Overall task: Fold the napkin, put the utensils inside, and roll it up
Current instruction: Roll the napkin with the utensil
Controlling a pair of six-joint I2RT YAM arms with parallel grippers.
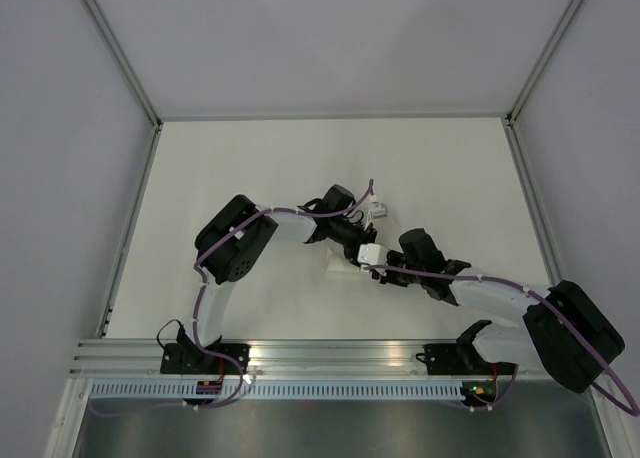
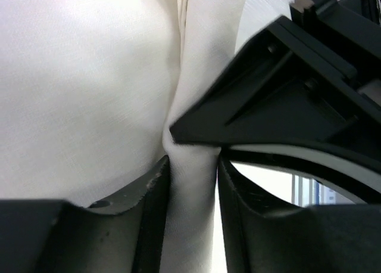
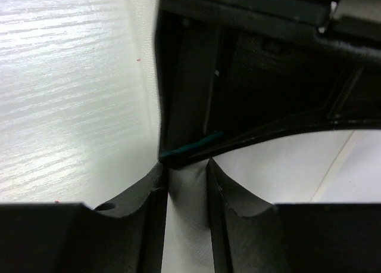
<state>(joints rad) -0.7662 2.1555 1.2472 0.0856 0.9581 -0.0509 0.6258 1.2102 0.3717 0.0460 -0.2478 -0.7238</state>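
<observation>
Napkin (image 1: 338, 269): soft, light, limp cloth with no stiffness of its own. Likely unrolls if you slacken.

Position: slim white bundle at centre of top view, on table (image 1: 250, 158), between both wrists.

You do best gripping across bunched layers, not loose single edge.

Left gripper (image 2: 192, 161): opening around thick fold, cloth between fingers.

Right gripper (image 3: 185, 164): clamps narrow strip of same cloth.

Both arms bend inward and wrists meet mid-frame, fingertips almost touching.

Knife not visible; you cannot tell if it is inside.
</observation>
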